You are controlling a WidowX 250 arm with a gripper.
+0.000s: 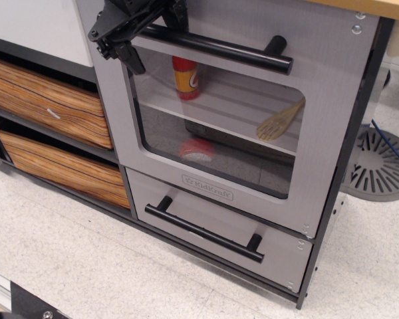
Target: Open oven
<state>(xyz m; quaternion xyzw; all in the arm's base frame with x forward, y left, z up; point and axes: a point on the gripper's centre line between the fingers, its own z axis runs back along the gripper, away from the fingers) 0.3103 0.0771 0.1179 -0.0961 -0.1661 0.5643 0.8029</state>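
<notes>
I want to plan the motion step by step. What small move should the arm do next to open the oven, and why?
Probably close the jaws on the handle, then pull outward. The gripper sits at the bar's left end, and the oven door looks shut.

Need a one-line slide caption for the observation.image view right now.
Black gripper at the left end of the oven door's black bar handle; door looks closed.

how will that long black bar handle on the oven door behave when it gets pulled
The handle looks like a rigid round bar on two standoffs, so it should not flex. Its smooth finish may let the tool slip along it.
</notes>
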